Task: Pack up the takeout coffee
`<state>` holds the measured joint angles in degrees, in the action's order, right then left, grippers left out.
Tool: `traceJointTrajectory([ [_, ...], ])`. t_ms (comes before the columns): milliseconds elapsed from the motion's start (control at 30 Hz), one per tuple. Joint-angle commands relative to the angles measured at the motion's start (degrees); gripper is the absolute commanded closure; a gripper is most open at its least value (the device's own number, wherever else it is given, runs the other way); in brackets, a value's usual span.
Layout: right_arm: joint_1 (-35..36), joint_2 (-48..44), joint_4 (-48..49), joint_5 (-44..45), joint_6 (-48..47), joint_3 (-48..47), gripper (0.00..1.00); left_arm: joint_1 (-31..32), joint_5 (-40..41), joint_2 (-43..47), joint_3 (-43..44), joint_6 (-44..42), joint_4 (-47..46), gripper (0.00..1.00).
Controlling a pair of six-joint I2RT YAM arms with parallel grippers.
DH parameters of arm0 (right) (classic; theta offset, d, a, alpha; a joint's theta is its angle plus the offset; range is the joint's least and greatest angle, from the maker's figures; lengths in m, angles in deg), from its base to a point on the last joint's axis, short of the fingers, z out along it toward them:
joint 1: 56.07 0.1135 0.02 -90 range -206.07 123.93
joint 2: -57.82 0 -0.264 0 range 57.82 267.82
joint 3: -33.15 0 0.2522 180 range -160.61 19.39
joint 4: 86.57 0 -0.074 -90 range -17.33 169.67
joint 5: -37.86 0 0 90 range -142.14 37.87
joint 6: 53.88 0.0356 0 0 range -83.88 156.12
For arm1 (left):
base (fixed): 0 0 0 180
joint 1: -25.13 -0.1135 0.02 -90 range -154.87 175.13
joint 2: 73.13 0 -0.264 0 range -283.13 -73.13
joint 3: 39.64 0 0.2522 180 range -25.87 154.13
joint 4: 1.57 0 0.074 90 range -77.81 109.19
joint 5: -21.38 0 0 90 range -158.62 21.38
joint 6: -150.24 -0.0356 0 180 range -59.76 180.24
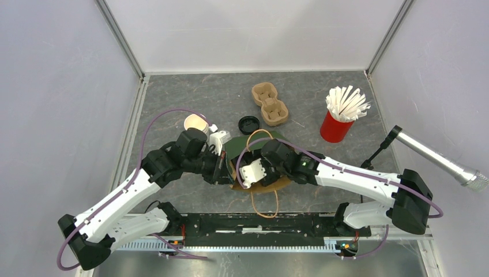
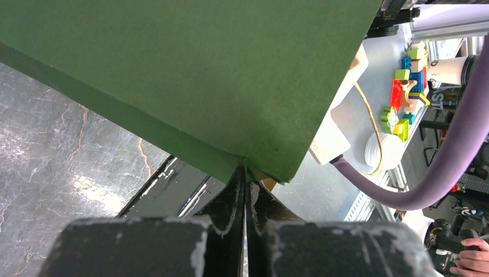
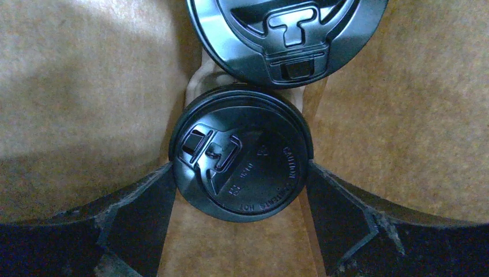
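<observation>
The takeout coffee [image 3: 242, 161] stands upright inside the green paper bag [image 1: 235, 149]. Only its round black lid shows, seen from above against the bag's brown inside [image 3: 69, 104]. My right gripper [image 3: 239, 170] reaches down into the bag, its fingers [image 3: 144, 202] standing open just outside the lid's rim on either side. My left gripper [image 2: 247, 173] is shut on the corner of the bag's green edge [image 2: 202, 69], at the bag's left side [image 1: 222, 170]. In the top view the cup is hidden by the right wrist [image 1: 254, 171].
A second black-lidded cup [image 3: 288, 34] sits in the bag just beyond the coffee. On the table behind stand a stack of white cups [image 1: 196, 124], a loose black lid [image 1: 248, 124], a cardboard cup carrier [image 1: 269, 104] and a red cup of straws [image 1: 340, 115]. A microphone [image 1: 438, 158] juts in at the right.
</observation>
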<state>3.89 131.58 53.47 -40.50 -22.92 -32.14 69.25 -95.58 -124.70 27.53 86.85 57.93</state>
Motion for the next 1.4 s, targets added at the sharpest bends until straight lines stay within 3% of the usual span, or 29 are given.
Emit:
traceJointTrajectory([
  [0, -0.49, -1.32, -2.86, -0.06, -0.41, -2.71, 0.12, 0.09, -1.3, -0.13, 2.92, -1.48, -0.87, 0.97],
  [900, -0.44, -3.33, -9.17, -2.45, -0.75, -6.91, 0.06, 0.09, -1.08, -2.15, 5.57, -1.44, 1.11, 0.98],
  [1367, -0.34, -3.7, -12.87, -6.54, 1.14, -10.61, 0.09, 0.09, -0.9, -3.26, 6.86, -1.58, 1.2, 0.98],
])
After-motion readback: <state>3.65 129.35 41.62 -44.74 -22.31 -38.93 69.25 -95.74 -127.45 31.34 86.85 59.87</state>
